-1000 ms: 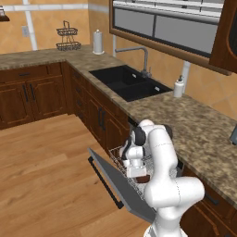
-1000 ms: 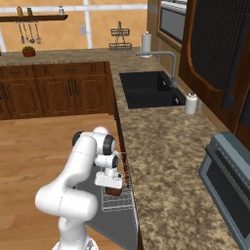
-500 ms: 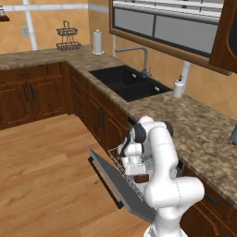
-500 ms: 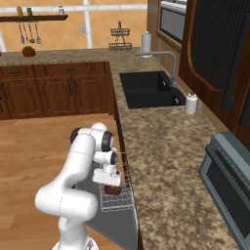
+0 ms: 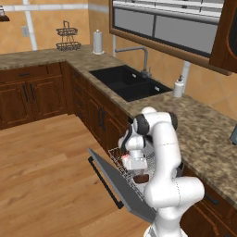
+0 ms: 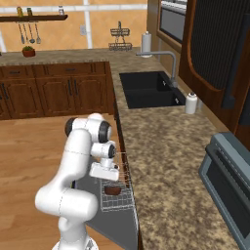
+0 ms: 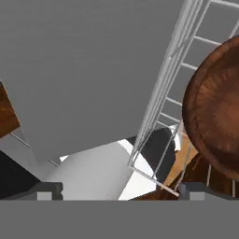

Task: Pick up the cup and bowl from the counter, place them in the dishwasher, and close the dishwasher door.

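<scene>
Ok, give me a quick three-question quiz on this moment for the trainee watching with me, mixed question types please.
1. True or false: the small round dark reddish-brown bowl sits in the white wire rack above the flat grey drop-down dishwasher door.
2. The robot's tool is: A) shut on the bowl; B) open just above the bowl; C) open over the black sink.
3. Fill in: the dishwasher door is currently ____.

Key: 1 true; 2 B; 3 open (lowered, not yet closed).
</scene>
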